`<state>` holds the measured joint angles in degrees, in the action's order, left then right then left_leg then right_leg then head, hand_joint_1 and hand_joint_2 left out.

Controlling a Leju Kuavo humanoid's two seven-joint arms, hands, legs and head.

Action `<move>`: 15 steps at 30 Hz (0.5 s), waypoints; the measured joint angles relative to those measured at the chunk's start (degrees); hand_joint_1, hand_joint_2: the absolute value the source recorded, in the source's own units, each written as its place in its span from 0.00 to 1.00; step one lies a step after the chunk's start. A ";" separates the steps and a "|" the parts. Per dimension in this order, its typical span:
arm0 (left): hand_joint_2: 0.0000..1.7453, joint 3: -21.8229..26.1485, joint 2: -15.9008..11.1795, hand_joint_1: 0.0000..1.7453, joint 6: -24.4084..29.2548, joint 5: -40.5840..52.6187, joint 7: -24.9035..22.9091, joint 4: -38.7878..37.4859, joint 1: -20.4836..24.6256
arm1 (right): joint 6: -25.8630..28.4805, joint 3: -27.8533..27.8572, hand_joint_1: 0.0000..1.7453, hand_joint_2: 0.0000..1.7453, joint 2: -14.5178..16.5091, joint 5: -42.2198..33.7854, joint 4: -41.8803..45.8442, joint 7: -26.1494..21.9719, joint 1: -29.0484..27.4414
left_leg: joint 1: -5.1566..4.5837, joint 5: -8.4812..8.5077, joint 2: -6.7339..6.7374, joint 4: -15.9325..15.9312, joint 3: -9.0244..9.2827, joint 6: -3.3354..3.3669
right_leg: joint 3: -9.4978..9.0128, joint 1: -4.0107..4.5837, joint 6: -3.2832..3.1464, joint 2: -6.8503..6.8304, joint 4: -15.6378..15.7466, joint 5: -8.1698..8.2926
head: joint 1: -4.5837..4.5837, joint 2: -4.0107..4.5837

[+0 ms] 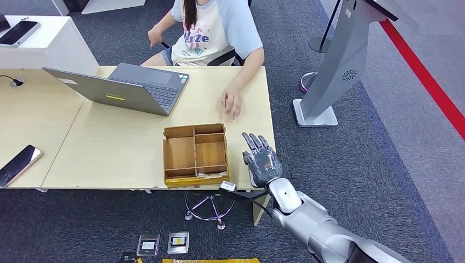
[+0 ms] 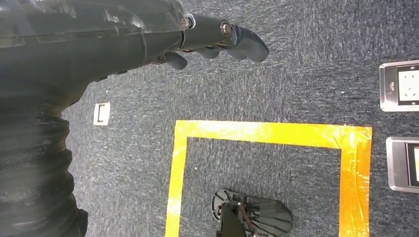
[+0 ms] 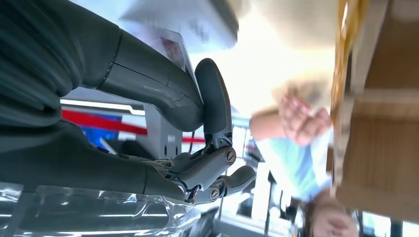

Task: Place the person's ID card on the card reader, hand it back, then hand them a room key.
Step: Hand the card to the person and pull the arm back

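We see the right hand (image 1: pixel 262 161) raised over the near right corner of the pale wooden table (image 1: pixel 109 148), palm down, its fingers (image 1: pixel 255 141) stretched forward and spread, with a thin card between thumb and index finger. In the right wrist view the same hand (image 3: pixel 207 143) appears with its thumb pressed against the index finger (image 3: pixel 232 180), holding the card.

Just left of this hand, at the table's near edge, we find a brown cardboard organizer (image 1: pixel 195 154) divided into several compartments; its inner walls (image 3: pixel 380 113) appear blurred in the right wrist view. We cannot make out an ID card, a card reader or a room key on the table.

Across the table sits a person (image 1: pixel 211 30) in a white and light-blue shirt. One of the person's hands (image 1: pixel 232 102) rests flat on the tabletop beyond the organizer, well apart from the robot's hand; the same hand (image 3: pixel 301 118) appears out of focus in the right wrist view.

An open grey laptop (image 1: pixel 129 87) stands on the table to the left, and a phone (image 1: pixel 19 163) lies near the far-left edge. A grey kiosk stand (image 1: pixel 332 71) rises from the carpet on the right.

The left hand (image 2: pixel 217 42) hangs above dark carpet, its fingers loosely extended and holding nothing. Below it we see a square outline of yellow tape (image 2: pixel 269 131) and two metal floor sockets (image 2: pixel 400 86).
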<state>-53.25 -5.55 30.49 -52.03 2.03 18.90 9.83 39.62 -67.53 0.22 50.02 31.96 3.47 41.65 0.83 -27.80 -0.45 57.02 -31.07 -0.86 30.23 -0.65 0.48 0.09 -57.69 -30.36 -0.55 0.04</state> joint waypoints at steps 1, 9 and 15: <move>1.00 -0.03 0.00 0.00 -0.09 -0.10 0.05 -0.01 0.01 | 0.04 0.25 1.00 1.00 -0.22 1.63 0.81 0.71 0.55 | 0.00 0.00 0.00 0.00 0.00 0.00 | 0.00 0.00 0.00 0.00 0.00 0.00 | 0.00 0.01; 1.00 -0.08 -0.01 0.00 -0.44 -0.40 1.65 -0.02 0.09 | 0.24 1.93 1.00 1.00 -2.95 8.10 11.21 6.36 6.02 | 0.00 0.01 0.01 0.01 0.00 0.01 | 0.00 0.00 0.01 0.00 -0.01 0.02 | 0.01 0.01; 1.00 -0.07 -0.02 0.00 -0.45 -0.71 2.62 -0.02 0.07 | 0.27 2.50 1.00 1.00 -3.19 8.09 15.22 6.17 7.27 | 0.00 0.01 0.03 0.01 0.00 0.01 | 0.00 0.00 0.01 0.00 -0.01 0.02 | 0.02 0.01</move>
<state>-53.33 -5.57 30.04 -52.74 4.65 18.88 9.90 39.89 -65.02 -2.97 58.11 47.18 9.64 48.92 0.83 -27.79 -0.42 57.03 -31.07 -0.85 30.23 -0.65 0.49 0.10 -57.70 -30.34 -0.53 0.05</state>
